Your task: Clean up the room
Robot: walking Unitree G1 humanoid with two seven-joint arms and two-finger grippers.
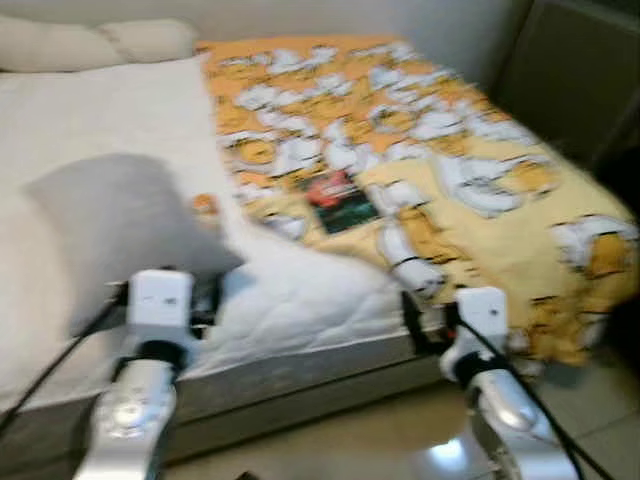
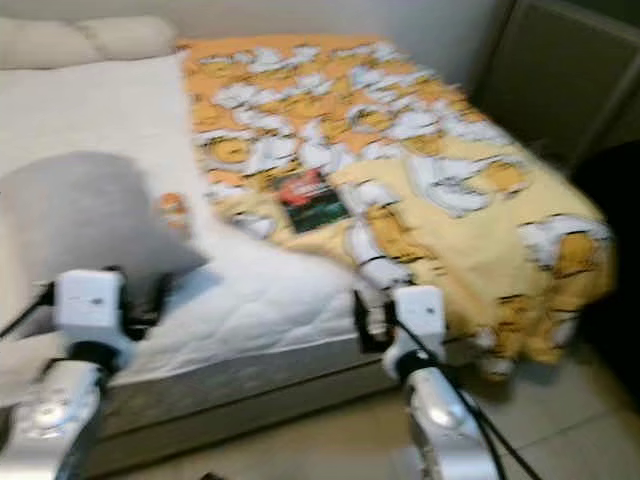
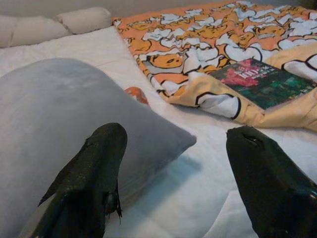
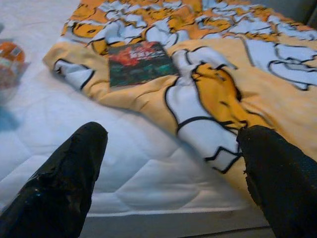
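**Book on the blanket, right claw the nearer one**

The book (image 4: 140,63), dark with red on its cover, lies flat on the yellow cartoon blanket (image 1: 470,190), close to that blanket's folded-back edge near the middle of the bed (image 1: 300,300). It sits ahead of both arms, between their lines of reach. From the right claw (image 4: 173,173) it lies straight ahead and a little toward the robot's left, with its long axis running roughly away from the robot. From the left claw (image 3: 173,168) it lies further off, ahead and to the robot's right, so the right arm looks better placed for it.

Both claws are wide open and hold nothing, hovering at the near edge of the mattress.

A grey pillow (image 3: 64,129) lies on the bare white mattress just in front of the left claw, one corner almost between its fingers. A small orange thing (image 3: 136,94) peeks out beside the pillow, just short of the blanket's edge; what it is I cannot tell. No bin or basket can be seen.
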